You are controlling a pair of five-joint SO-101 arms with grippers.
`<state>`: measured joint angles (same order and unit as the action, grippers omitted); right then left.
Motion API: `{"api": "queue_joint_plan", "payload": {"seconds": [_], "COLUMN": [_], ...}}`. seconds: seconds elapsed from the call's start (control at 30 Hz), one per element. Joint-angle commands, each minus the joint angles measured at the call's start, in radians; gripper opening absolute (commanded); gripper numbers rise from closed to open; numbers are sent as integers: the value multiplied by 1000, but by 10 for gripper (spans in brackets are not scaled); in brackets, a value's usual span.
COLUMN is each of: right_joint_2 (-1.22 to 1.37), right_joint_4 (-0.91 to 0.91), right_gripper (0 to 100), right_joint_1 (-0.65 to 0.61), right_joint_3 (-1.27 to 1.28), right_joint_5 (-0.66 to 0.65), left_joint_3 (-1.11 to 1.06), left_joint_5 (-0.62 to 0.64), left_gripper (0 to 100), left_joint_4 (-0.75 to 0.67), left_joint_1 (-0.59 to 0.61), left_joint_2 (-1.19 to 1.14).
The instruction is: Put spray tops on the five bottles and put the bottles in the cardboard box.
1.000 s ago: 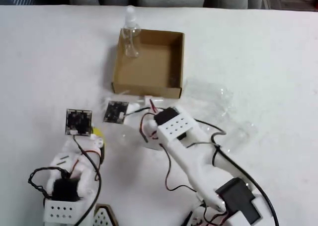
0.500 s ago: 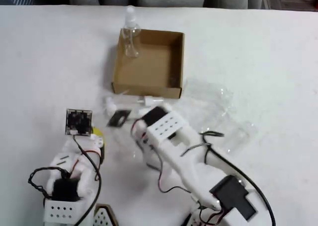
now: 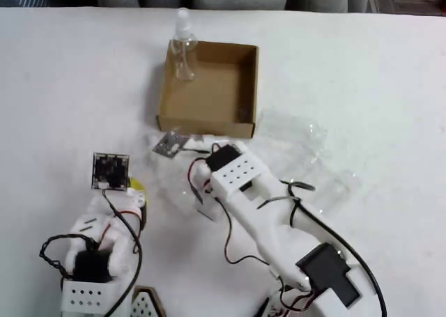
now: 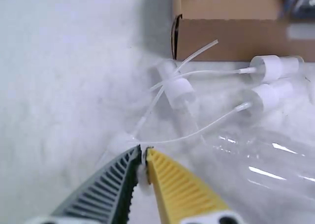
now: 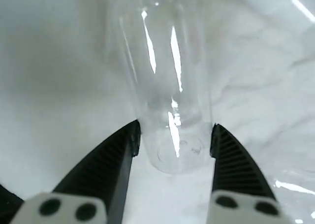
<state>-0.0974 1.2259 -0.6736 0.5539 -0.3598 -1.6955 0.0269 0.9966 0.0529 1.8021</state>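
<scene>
In the right wrist view a clear bottle [image 5: 170, 86] without a top sits between my right gripper's [image 5: 174, 131] black fingers, which press against both sides near its base. The high view has the right arm [image 3: 237, 178] just in front of the cardboard box [image 3: 240, 129]. One bottle with a spray top [image 3: 183, 49] stands in the box's back left corner. My left gripper [image 4: 141, 152] is shut on a small white piece [image 4: 143, 172]. Ahead of it lie three white spray tops [image 4: 178, 88] [image 4: 268, 66] [image 4: 263, 96] with thin tubes, beside the box [image 4: 226, 32].
Several clear bottles [image 3: 310, 157] lie in a loose pile right of the box front. Another clear bottle [image 4: 261, 160] lies close to the left gripper. The left arm [image 3: 97, 254] rests at the near left. Open white table stretches left of the box.
The right arm's wrist swung left, then came back toward the box front and turned. The left arm has stayed still.
</scene>
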Motion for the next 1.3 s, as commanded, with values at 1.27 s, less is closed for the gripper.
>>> {"api": "queue_joint_plan", "payload": {"seconds": [1.27], "right_joint_2": [-13], "right_joint_4": [-268], "right_gripper": [33], "right_joint_1": [70], "right_joint_3": [-8], "right_joint_5": [522], "left_joint_3": [2], "left_joint_5": [15], "left_gripper": [21], "left_joint_4": [-11], "left_joint_1": [56], "left_joint_2": [7]}}
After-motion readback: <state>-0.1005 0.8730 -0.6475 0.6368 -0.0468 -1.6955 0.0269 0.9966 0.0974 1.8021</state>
